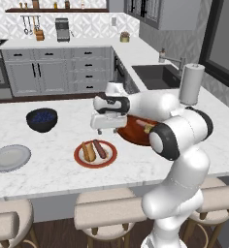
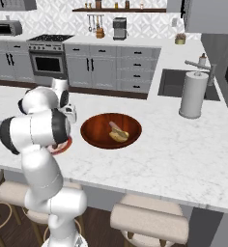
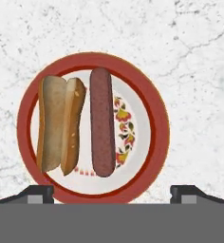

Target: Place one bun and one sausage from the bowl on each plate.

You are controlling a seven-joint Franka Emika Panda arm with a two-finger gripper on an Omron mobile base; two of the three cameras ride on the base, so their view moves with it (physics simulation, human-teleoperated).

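The counter (image 1: 53,169) is a long white marble island, and everything of the task lies on it. The bowl (image 2: 94,130), wide and reddish-brown, sits to the right of the arm; one bun (image 2: 119,135) and one sausage (image 2: 113,126) lie in it, touching, right of its centre. The grey plate (image 1: 9,158) lies bare, far to the left near the counter's near edge. The red plate (image 3: 156,118) sits between the two and already carries a split bun (image 3: 59,123) on its left and a sausage (image 3: 102,123) just beside it, both lengthwise and parallel.

The gripper (image 1: 106,130) hangs above the red plate with nothing between its tips; the two dark tips in the hand view stand wide apart, so it reads as released.

By my judgement half the task is done, and the pair in the bowl is meant for the grey plate. The bowl's bun looks light and soft, likely to dent, so a gentle pinch across its short width at mid-length should suit. The sausage looks firmer, smooth and round, apt to roll or slip; it should be taken across its middle, jaws square to its length.
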